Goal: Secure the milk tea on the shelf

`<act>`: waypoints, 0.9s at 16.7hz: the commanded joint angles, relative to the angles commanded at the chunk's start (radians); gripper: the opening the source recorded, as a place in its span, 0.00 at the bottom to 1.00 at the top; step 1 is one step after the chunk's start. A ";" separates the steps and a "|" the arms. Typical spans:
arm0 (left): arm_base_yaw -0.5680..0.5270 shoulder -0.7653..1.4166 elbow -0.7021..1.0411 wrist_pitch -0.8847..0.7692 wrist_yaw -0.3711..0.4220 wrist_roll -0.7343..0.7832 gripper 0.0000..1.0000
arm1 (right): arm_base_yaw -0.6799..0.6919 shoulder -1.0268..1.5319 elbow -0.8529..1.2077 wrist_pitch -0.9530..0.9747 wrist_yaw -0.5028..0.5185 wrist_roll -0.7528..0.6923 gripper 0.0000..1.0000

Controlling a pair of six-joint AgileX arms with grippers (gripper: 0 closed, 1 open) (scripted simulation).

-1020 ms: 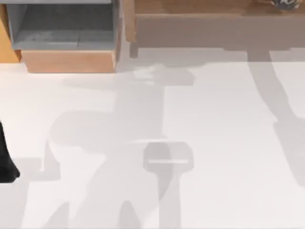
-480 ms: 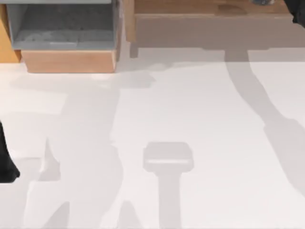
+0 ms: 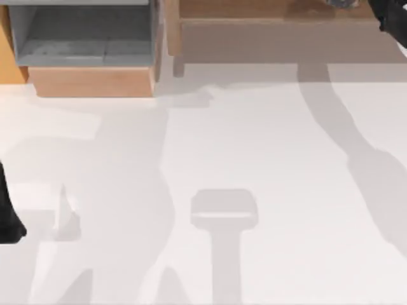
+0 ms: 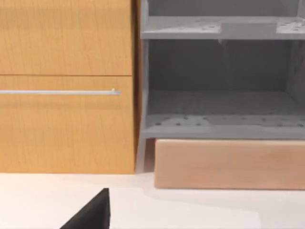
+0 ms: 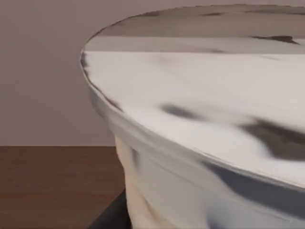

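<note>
The shelf (image 3: 254, 9) is the long light-brown board across the back right, with a duller face below its edge and a wooden upright (image 3: 172, 32) at its left end. A sliver of the milk tea (image 3: 340, 2), a pale cup with a dark-mottled lid, shows at the top edge over the board. My right gripper (image 3: 389, 18) reaches in from the top right corner. In the right wrist view the milk tea (image 5: 200, 119) looms very close above the brown board (image 5: 52, 186), one dark finger (image 5: 112, 214) against its side. My left arm (image 3: 7, 219) stays parked at the table's left edge.
A grey-lined box (image 3: 89, 44) with a pale wood front stands at the back left, seen also as the box (image 4: 219, 95) in the left wrist view beside an orange cabinet (image 4: 66, 86) with a metal handle. The white table (image 3: 254, 159) carries arm shadows.
The milk tea has slid leftward along the top edge over the shelf, and my right arm has come into the top right corner. The left arm has not moved.
</note>
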 joint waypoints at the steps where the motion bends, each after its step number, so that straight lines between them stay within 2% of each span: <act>1: 0.000 0.000 0.000 0.000 0.000 0.000 1.00 | -0.003 0.015 0.012 0.008 -0.002 -0.001 0.00; 8: 0.000 0.000 0.000 0.000 0.000 0.000 1.00 | -0.012 0.084 0.052 0.035 -0.011 -0.003 0.00; 15: 0.000 0.000 0.000 0.000 0.000 0.000 1.00 | -0.012 0.084 0.052 0.035 -0.011 -0.003 0.53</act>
